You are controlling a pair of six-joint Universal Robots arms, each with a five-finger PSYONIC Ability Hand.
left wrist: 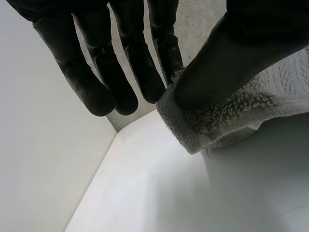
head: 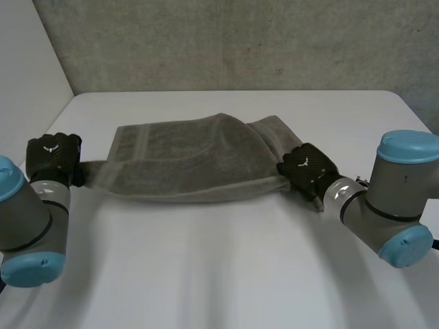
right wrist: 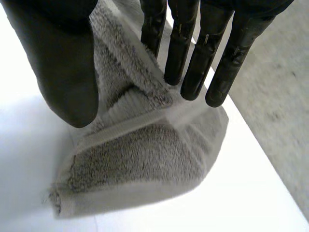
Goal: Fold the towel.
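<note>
Towel (head: 192,161): grey terry with a woven band at the hem. It is spread across the middle of the worktop (head: 226,274), long axis running 9 to 3 o'clock, already doubled over at the 3 o'clock end.

- Handling, as judged: light, limp and with no stiffness, so it sags wherever unsupported. The pile is grippy and unlikely to slip from a pinch. It is not fragile.
- Best hold is on corners or the hem band. A mid-edge hold would let the ends droop and skew the fold.

Left robot hand (head: 53,156): at the towel's 9 o'clock end.
- In the left wrist view, the thumb (left wrist: 227,63) clamps a corner of the towel (left wrist: 270,92) against the nearest of the fingers (left wrist: 130,63). The other fingers are straight and bare.
- The cloth is drawn to a narrow neck towards this hand.

Right robot hand (head: 310,168): at the 3 o'clock end, knuckles up, forearm low over the worktop.
- In the right wrist view, the folded edge of the towel (right wrist: 145,159) passes between the thumb (right wrist: 63,72) and the fingers (right wrist: 178,53) and is pinched there. The rest hangs below the palm.

Both arms are wide apart, with the cloth stretched between them. Whether its near edge clears the worktop, I cannot tell.
</note>
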